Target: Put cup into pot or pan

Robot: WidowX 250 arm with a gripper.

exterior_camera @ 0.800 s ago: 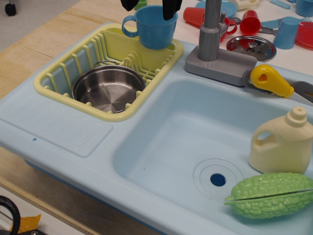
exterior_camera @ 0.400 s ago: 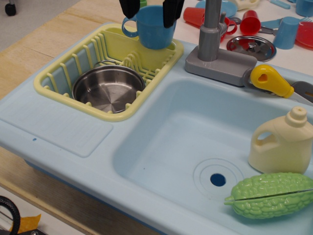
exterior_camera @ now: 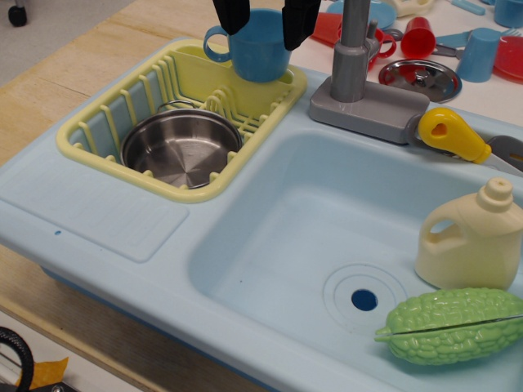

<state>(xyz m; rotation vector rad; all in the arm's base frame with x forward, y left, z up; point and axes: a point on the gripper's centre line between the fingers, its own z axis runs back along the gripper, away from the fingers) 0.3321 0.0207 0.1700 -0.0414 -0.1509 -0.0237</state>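
Fingers (exterior_camera: 234, 15) of the hand (exterior_camera: 265, 20) are reaching down from above, straddling the cup (exterior_camera: 256, 51) unclosed, behind the pot (exterior_camera: 181, 148).

A pale wooden tabletop (exterior_camera: 49, 90) lies beside grey floor (exterior_camera: 57, 20).

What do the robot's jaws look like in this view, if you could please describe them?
Only the lower end of the gripper shows at the top edge. It has two plain black fingers, matte and blocky, tapering slightly to blunt tips. No cables, markings or logos are visible, and the arm above them is out of frame.
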